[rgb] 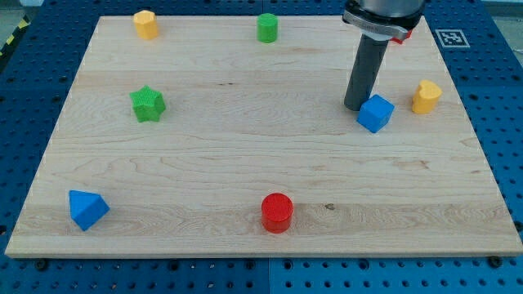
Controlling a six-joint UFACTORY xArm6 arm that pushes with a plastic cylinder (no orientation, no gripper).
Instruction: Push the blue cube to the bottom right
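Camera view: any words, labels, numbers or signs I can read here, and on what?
No readable words or numbers.
Black-and-white square marker at the view's top right, beside the wooden board: a pattern, not text.
The blocks, including the blue cube by my tip, bear no print.

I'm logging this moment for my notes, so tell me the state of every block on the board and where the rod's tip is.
My tip: on the board, at the blue cube's upper left edge.
Blue cube: right half, upright.
Yellow block: right of the cube, apart.
Yellow block at top left: alone.
Green cylinder: top centre, upright.
Green star: left side.
Blue block at bottom left: tilted.
Red cylinder: bottom centre, upright.
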